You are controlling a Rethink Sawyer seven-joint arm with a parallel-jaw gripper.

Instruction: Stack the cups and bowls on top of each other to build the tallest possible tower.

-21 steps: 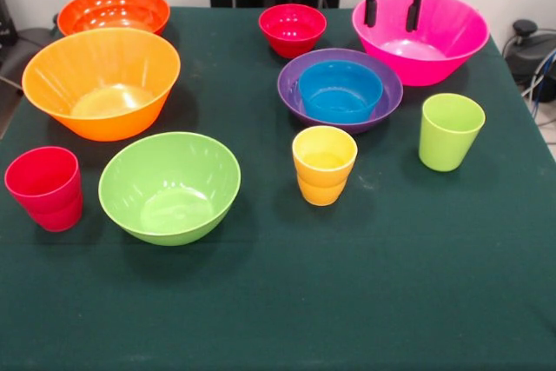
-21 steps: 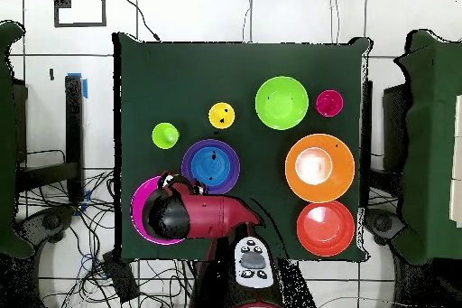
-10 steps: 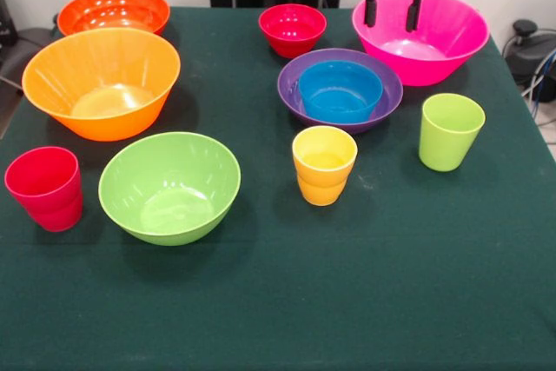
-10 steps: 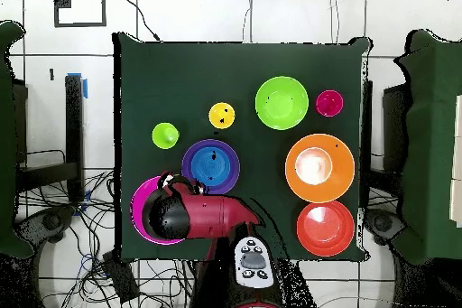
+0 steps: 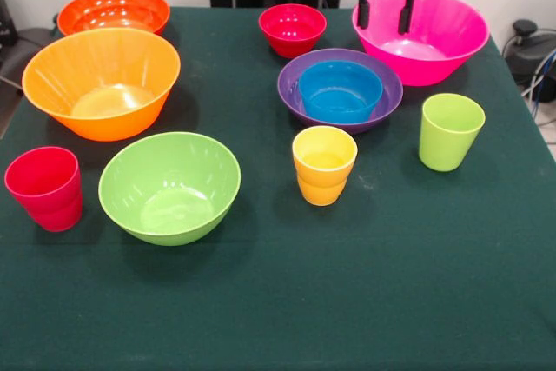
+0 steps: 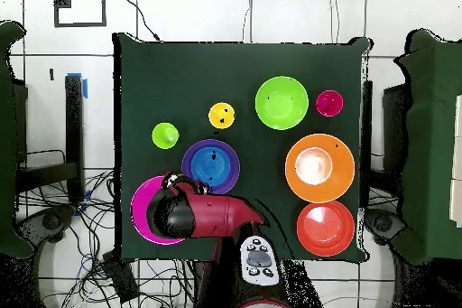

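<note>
Two fingers [image 5: 382, 10] spread wide over pink bowl [image 5: 434, 41], w/ open cloth [image 5: 347, 301] along table's front edge.

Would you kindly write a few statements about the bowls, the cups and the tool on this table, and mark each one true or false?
1. The blue bowl sits inside the purple bowl. True.
2. The tool is shut on the yellow cup. False: it hangs open over the pink bowl, holding nothing.
3. The small red bowl is empty. True.
4. The red cup stands in the green bowl. False: it stands beside it.
</note>
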